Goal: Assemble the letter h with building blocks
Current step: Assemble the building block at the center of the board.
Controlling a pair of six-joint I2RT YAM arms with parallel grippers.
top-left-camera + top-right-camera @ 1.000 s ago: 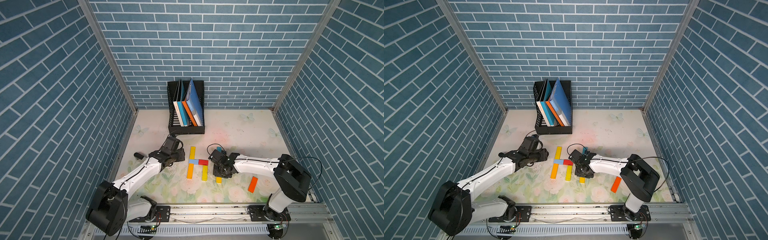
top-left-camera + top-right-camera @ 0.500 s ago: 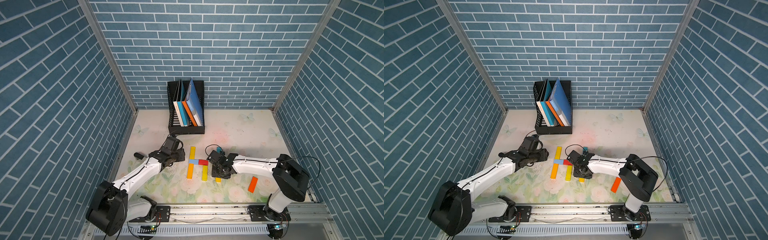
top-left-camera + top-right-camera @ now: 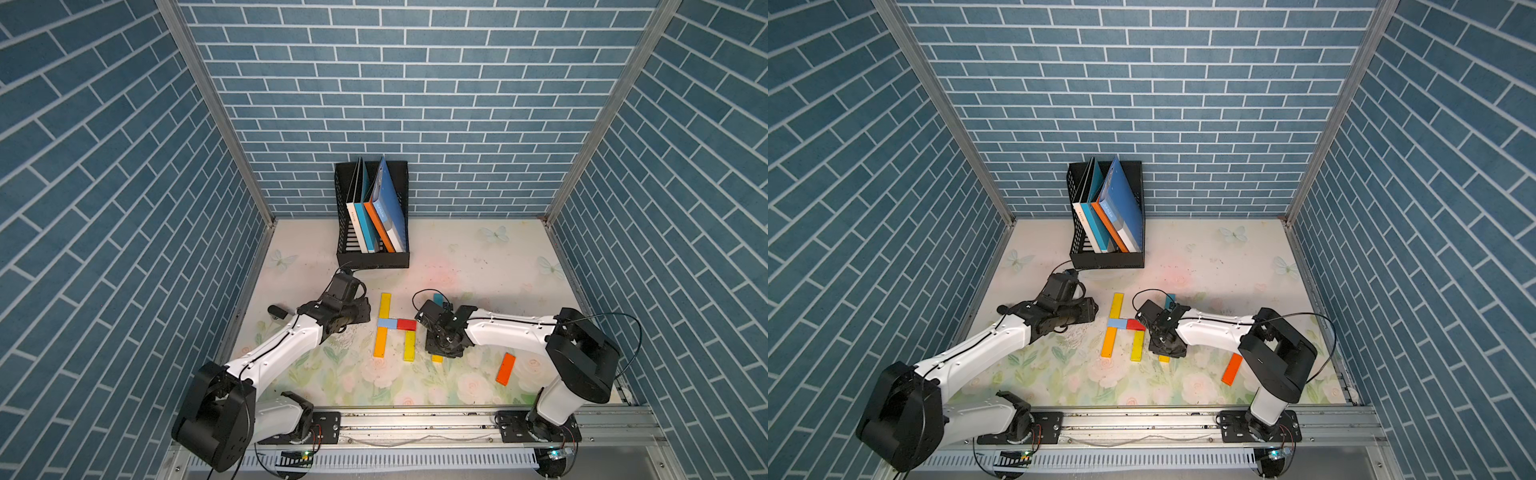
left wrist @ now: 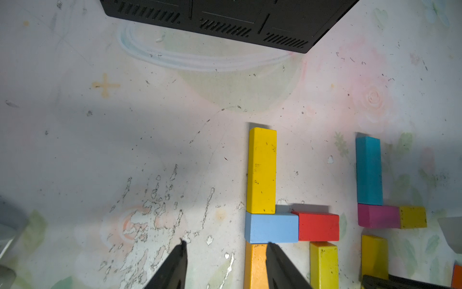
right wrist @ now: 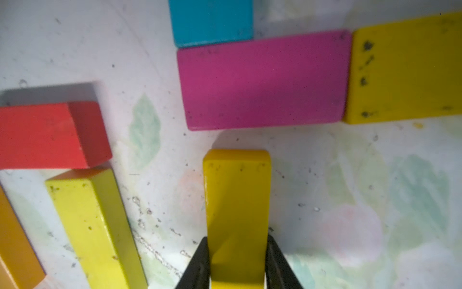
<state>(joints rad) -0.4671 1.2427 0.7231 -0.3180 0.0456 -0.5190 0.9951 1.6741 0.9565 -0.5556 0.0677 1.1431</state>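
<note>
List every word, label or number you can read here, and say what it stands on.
No text is legible in any view.
On the white book spine: tiny marks, too small to read.
On the blue book spine: faint lettering, blurred.
On the building blocks: no text or numbers.

My left gripper point(image 4: 225, 265) shows two black fingers point(image 4: 178, 265) standing apart over the worn mat point(image 4: 100, 150), one of them crossing the orange block point(image 4: 253, 267) in view. That block meets the light blue block point(image 4: 271, 227), which touches the red block point(image 4: 318, 227) and the long yellow block point(image 4: 261, 170). A lime block point(image 4: 324, 265) butts against the red. Nearby, the teal block point(image 4: 369, 170), magenta block point(image 4: 378, 216) and short yellow block point(image 4: 413, 217) touch, and a lone yellow block point(image 4: 374, 255) stops just short of the magenta. The black rack point(image 4: 225, 22) lies beyond.
</note>
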